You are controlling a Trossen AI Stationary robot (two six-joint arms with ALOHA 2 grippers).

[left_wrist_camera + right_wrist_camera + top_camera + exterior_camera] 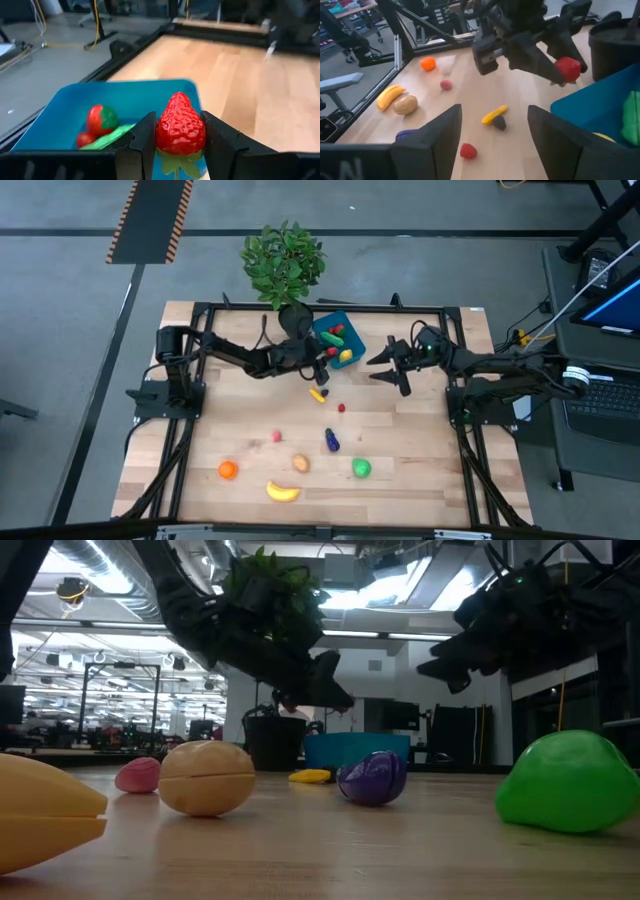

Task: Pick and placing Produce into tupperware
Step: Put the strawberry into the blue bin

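Strawberry (180, 123) clamped between left gripper (177, 137) fingers, lower centre of left wrist frame, over near rim of blue tupperware (75, 107). Probably light, hard, glossy plastic; likely slippery, so grip across widest middle. Right gripper (494, 131) parted, empty.
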